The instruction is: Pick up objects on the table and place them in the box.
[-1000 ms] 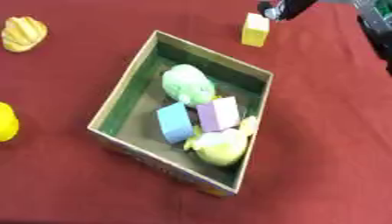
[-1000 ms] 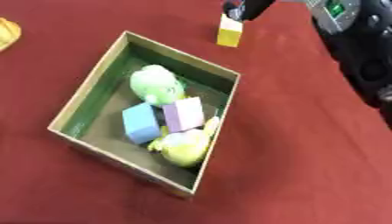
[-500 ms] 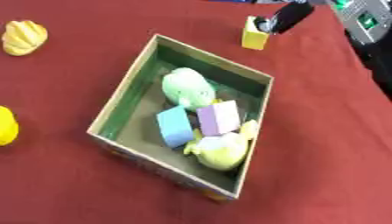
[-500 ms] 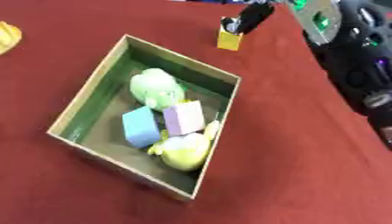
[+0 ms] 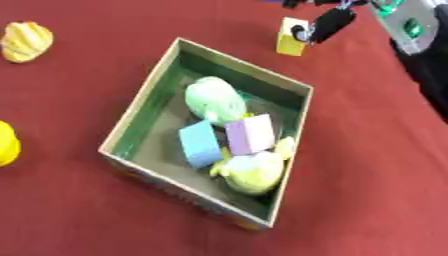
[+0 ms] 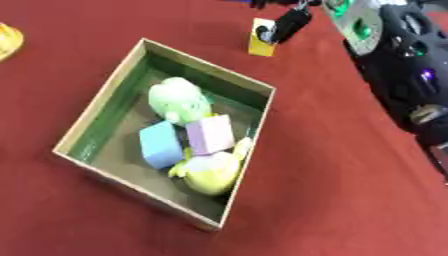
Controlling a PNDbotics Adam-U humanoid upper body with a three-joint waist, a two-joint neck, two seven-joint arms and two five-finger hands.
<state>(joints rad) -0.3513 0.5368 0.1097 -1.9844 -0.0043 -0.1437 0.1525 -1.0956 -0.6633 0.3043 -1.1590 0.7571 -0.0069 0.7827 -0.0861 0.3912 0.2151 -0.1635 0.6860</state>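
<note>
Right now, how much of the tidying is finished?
Four things already lie in the box: a green plush, a blue block, a lilac block and a yellow plush. The right hand is at the yellow block beyond the box. Still out on the table: a yellow-orange thing far left and a yellow thing at the left edge.

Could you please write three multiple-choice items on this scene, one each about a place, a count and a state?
1. Where is the yellow block?
A. inside the box
B. on the table beyond the box
C. on the box rim

2. How many things lie in the box?
A. two
B. four
C. six

3. The right hand is:
A. at the yellow block
B. inside the box
C. resting at a lower corner

Answers: 1 B, it stands on the red cloth past the far corner. 2 B, two blocks and two soft toys. 3 A, a dark finger hovers close to the block.
</note>
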